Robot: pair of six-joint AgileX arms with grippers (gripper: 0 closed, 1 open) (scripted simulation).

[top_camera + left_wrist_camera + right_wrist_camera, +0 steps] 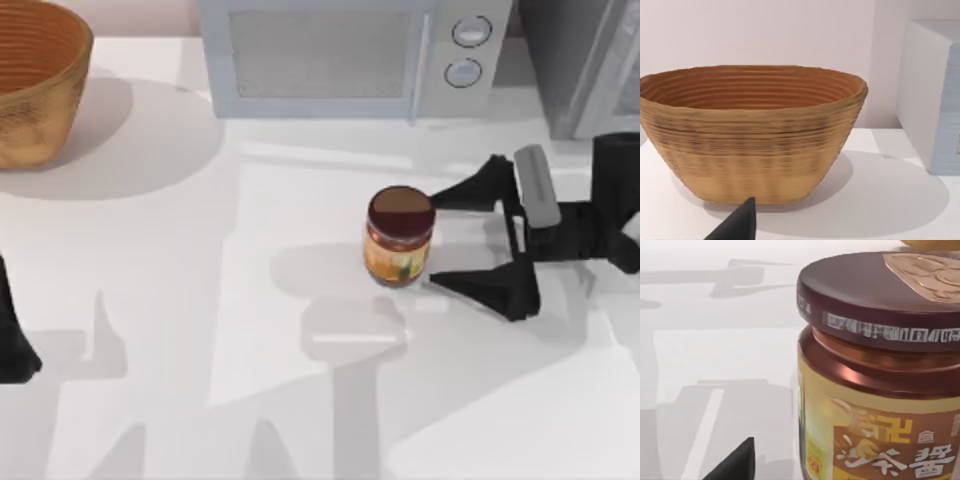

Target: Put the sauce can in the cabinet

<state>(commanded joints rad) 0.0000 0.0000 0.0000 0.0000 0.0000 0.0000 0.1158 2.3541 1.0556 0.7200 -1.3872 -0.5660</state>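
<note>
Here we are at the white desk (pixel 150 300), and the sauce can (pixel 400 238) stands upright near the middle, a touch right of centre, its dark reddish-brown lid up and the orange-yellow label facing the front edge. The right gripper (pixel 432 240) sits low at the can's right side, fingers (pixel 470 190) spread wide and released, one tip toward the back of the can and the other toward the front, both just beside it and, from above, not yet pressed against the glass. From the right wrist the can (pixel 880 390) looms very close, lid rim and label plainly readable as a jar. The cabinet (pixel 585 60) waits at the back right corner, dark grey with a pale framed door panel, well apart from the can. Next to it along the back edge is the pale microwave (pixel 340 55) with two round knobs. The left gripper (pixel 15 340) is parked at the left edge, and I cannot tell its finger state. A woven basket (pixel 35 80) fills the back left corner, seen large from the left wrist (pixel 750 130).
</note>
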